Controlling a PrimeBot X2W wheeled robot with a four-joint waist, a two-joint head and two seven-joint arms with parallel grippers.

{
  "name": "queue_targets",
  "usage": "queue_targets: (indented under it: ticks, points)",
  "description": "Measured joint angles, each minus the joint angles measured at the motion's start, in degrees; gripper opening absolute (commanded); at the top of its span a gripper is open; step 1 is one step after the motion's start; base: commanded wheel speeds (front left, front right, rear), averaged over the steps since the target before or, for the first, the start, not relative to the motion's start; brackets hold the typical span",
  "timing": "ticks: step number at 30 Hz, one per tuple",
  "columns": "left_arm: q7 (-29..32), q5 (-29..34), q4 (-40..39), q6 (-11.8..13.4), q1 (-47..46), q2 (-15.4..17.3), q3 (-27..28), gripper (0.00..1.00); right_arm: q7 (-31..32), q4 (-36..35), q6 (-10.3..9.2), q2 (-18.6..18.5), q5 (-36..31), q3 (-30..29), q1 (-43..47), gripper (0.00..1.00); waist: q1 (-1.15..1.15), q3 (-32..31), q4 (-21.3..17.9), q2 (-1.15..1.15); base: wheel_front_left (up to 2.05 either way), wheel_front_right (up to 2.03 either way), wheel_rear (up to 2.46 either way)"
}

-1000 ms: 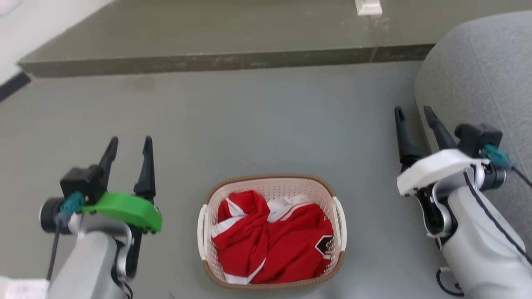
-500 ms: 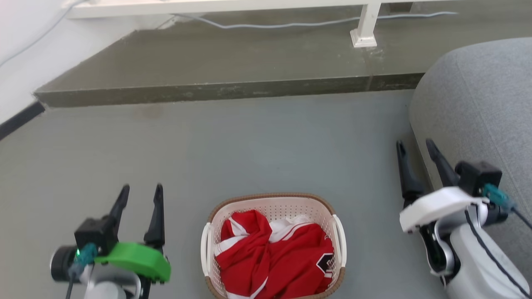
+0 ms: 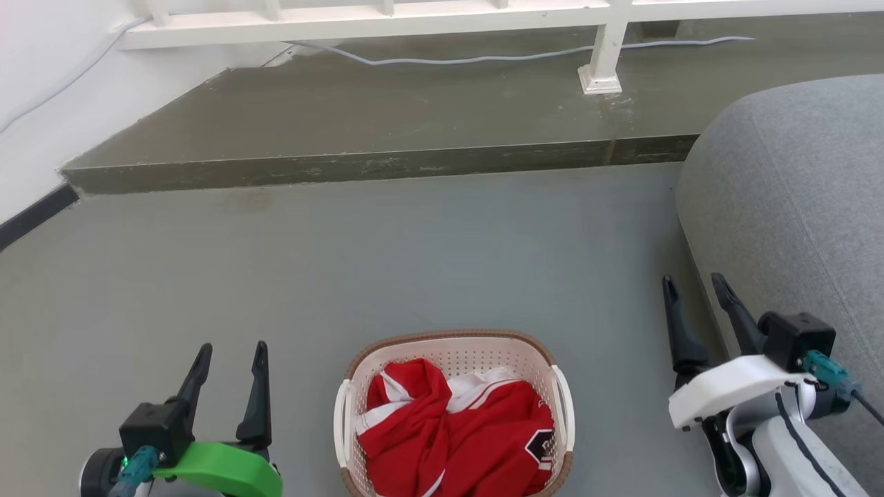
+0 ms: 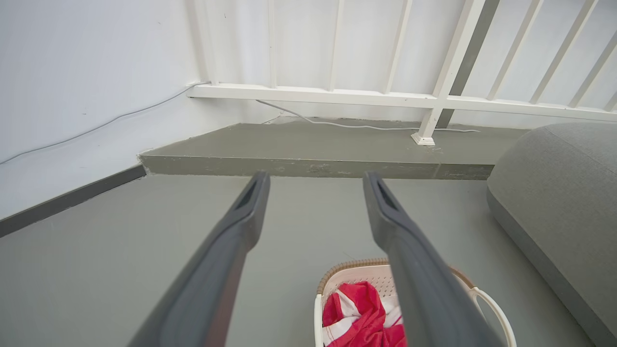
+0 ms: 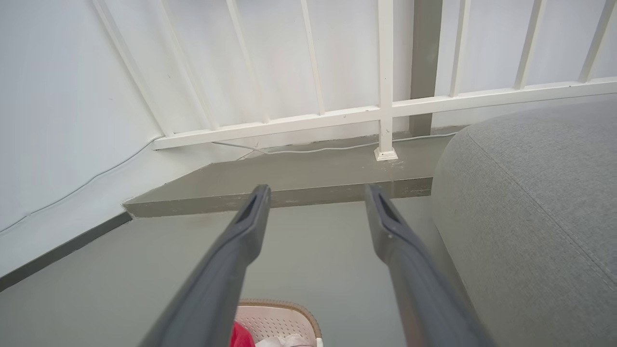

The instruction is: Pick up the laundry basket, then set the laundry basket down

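Wall (image 3: 41, 83), white with a dark skirting strip (image 3: 34, 214) at its foot, closes the far left. At the near left the left gripper (image 3: 232, 348) hangs over the grey floor (image 3: 414, 262). Its two dark fingers are spread apart with nothing between them, and a green cover (image 3: 221, 469) sits behind them. The left wrist view shows the same empty gap, with the fingers pointing toward the far step (image 3: 387, 166).

To its right, in the near middle, the laundry basket (image 3: 449, 337) stands on the floor, apart from both grippers. It is cream and perforated with a brown woven-look rim, a left handle (image 3: 339, 414) and a right handle (image 3: 567, 407), both white. Red-and-white clothing (image 3: 456, 442) lies bunched inside. The bottom edge of the head view cuts off its near end.

Beyond the basket the olive-grey step runs across the scene. A white railing (image 3: 387, 17) stands on it, with one post foot (image 3: 599, 81) planted toward the right, and a pale cable (image 3: 483, 59) trails along it.

At the near right the right gripper (image 3: 692, 279) is likewise spread and empty, under a white cover (image 3: 725, 397). It sits just beside a large grey cushion (image 3: 794, 207) that takes up the right side; whether the outer finger touches the fabric cannot be told.
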Motion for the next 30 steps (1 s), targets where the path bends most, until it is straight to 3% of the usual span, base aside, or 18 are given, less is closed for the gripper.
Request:
queue_targets:
  ticks: [30]
  points:
    - [0.4,3.0,-3.2,0.5,4.7,-0.3,1.0,1.0,0.0,-4.2,-0.93,-0.4,-4.0,-1.1,5.0,1.0,0.0,-1.3,-0.8,0.0,0.0,0.0,0.0]
